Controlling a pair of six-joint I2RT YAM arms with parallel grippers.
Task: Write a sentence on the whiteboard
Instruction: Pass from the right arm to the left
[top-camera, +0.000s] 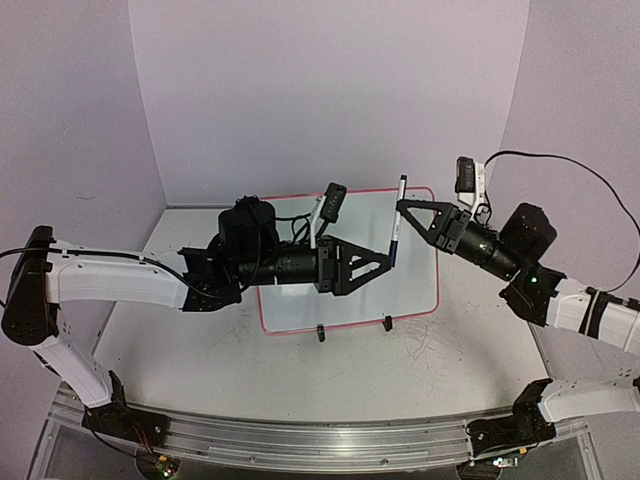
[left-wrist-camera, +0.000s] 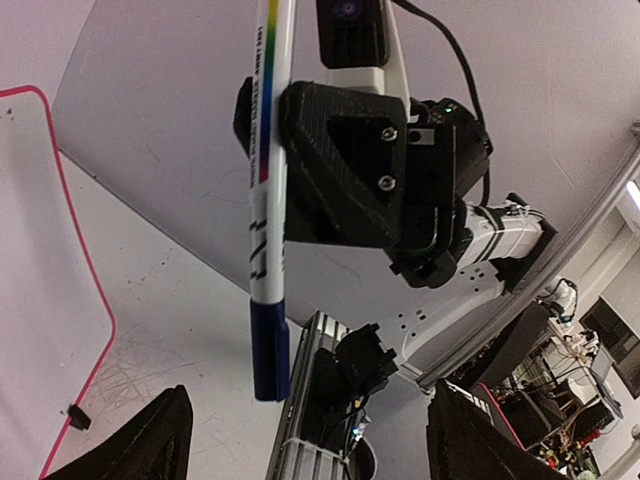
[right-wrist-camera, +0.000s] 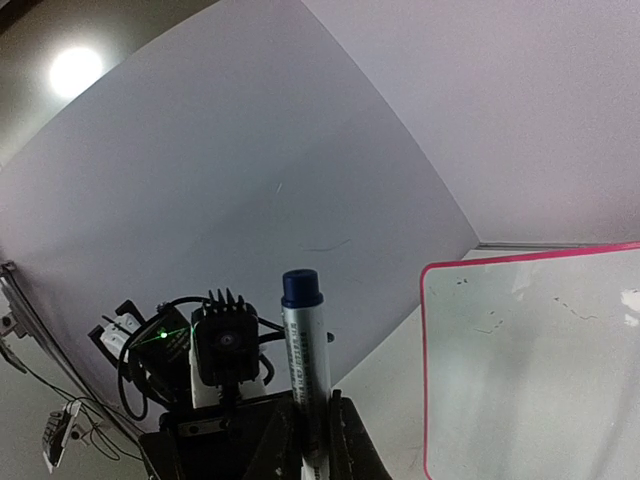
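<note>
Hovering empty, jaws spread, the left gripper (top-camera: 386, 259) is sitting just beside the blue cap (top-camera: 391, 250) of the marker (top-camera: 395, 228) the right gripper (top-camera: 403, 206) is clamping over the whiteboard (top-camera: 405, 290) lying far-centre, which is showing no sentence, with uncapping and writing seemingly pending.

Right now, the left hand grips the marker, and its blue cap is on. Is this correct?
Not quite. The right hand grips the marker, not the left; the top view shows this. The left hand is open beside the marker's lower end, and in the left wrist view its fingers do not close on it. The blue cap is on, as you say.
</note>
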